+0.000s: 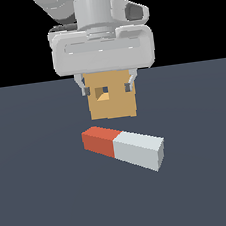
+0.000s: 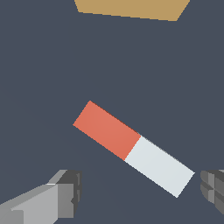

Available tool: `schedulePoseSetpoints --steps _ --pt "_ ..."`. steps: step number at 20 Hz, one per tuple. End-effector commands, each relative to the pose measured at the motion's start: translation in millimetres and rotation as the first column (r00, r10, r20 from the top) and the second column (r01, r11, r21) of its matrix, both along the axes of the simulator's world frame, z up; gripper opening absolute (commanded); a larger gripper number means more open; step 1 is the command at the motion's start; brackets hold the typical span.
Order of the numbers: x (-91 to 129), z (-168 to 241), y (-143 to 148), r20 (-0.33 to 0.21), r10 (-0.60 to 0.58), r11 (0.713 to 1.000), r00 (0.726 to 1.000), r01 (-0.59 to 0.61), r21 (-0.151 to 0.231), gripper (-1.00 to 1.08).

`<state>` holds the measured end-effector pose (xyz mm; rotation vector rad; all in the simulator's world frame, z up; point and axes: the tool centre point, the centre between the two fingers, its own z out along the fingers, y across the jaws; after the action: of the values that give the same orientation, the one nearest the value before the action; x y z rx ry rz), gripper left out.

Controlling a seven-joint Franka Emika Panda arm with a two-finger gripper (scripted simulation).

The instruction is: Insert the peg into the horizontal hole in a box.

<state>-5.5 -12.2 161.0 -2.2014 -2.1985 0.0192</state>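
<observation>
The peg (image 1: pixel 123 147) lies flat on the dark floor, red end toward the exterior view's left, pale grey-white end toward the right. In the wrist view the peg (image 2: pixel 133 148) lies diagonally between my fingertips. The tan box (image 1: pixel 112 97) stands behind the peg, with the small square hole (image 1: pixel 101 91) in its face; its bottom edge shows in the wrist view (image 2: pixel 131 8). My gripper (image 1: pixel 108 89) hangs above the floor in front of the box, open and empty, its fingers (image 2: pixel 65 192) spread wide on either side of the peg's pale end.
A flat dark grey-blue floor (image 1: pixel 46 204) surrounds the peg and box. Nothing else stands on it.
</observation>
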Motion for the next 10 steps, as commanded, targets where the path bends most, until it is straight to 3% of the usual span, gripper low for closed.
schedulePoseSetpoints --steps 1,10 --pt "0.0 0.0 0.0 0.000 0.000 1.000 1.000 0.000 0.000 1.00" --pt "1.3 -4.7 -3.2 0.002 0.052 0.999 0.999 -0.052 0.000 1.00"
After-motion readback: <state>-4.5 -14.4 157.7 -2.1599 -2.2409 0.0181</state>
